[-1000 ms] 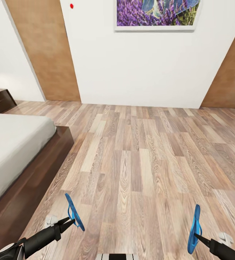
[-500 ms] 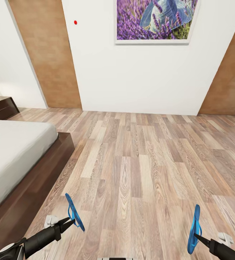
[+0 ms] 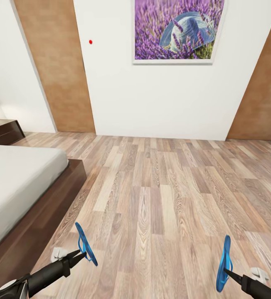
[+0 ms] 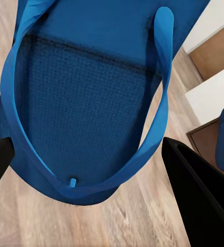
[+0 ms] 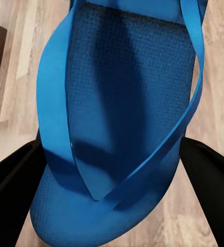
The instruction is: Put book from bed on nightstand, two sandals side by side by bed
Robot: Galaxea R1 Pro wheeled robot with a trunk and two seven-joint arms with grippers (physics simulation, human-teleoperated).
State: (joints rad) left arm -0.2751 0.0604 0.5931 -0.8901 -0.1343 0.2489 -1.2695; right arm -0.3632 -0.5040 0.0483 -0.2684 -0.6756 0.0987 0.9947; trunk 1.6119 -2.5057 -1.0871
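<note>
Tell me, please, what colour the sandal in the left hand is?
Bright blue, straps included. The sandal shows best in the left wrist view.

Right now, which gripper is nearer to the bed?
Left. The left gripper, holding a sandal, is just beside the bed frame. The right gripper with the other sandal is far across the floor.

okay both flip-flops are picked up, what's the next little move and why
Probably turn the base left toward the bed. The left gripper and right gripper each hold a blue sandal in the air, and bare floor beside the frame looks like room to set both down together.
</note>
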